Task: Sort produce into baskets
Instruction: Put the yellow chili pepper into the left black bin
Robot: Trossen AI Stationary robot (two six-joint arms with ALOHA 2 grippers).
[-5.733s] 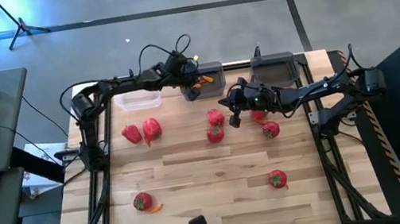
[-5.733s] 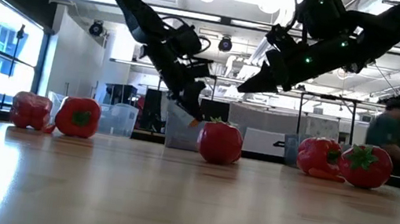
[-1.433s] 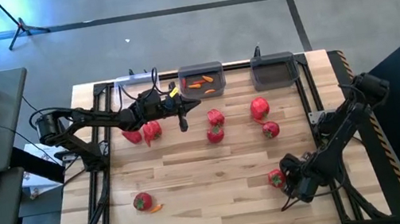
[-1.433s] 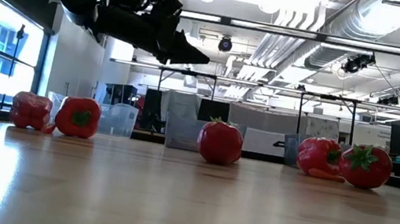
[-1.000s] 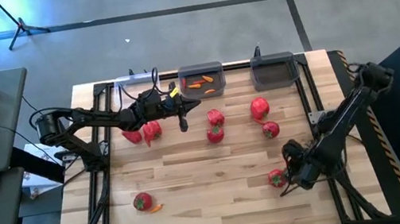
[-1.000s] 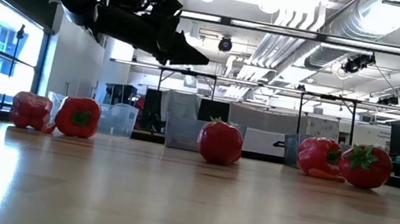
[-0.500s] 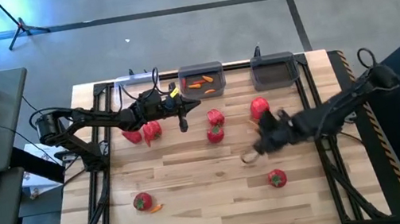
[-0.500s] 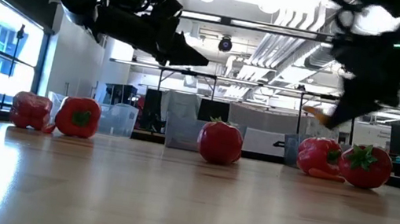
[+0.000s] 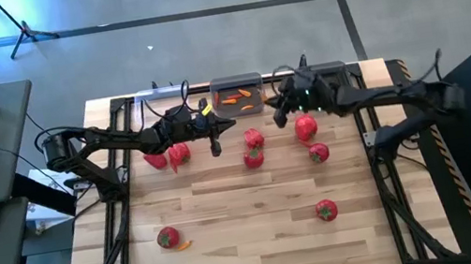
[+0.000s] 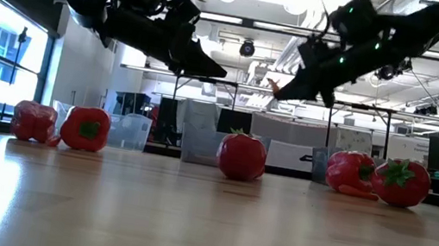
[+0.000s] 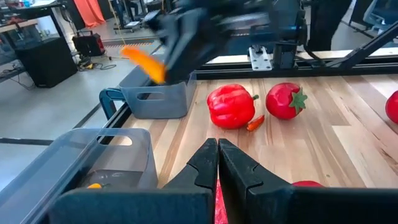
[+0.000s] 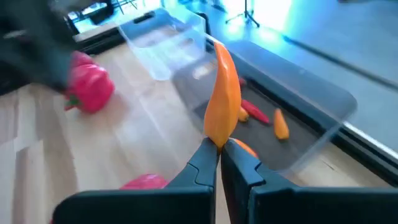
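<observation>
Between the right gripper (image 12: pixel 219 149) jaws: an orange chilli (image 12: pixel 224 99), pinched at its lower end, carried toward the middle grey basket (image 12: pixel 323 124) ahead (probably not yet over it). Next: advance, release. Left gripper (image 11: pixel 217 155) shut, empty, waiting.

Left arm: we reach it from the table's left edge toward the middle, forearm roughly level and raised off the surface. Left gripper (image 9: pixel 215 145): hovering in the air, fingers pressed together, nothing between them; seen likewise in its own wrist view (image 11: pixel 217 163).

Right arm: we stretch it from the table's right edge across the far side, raised well above the surface. Right gripper (image 9: pixel 277 116): near the far middle of the table, fingertips clamped on the lower end of an orange chilli piece (image 12: pixel 222 102), which stands up from them; the closed tips also show in the low view (image 10: pixel 278 92).
</observation>
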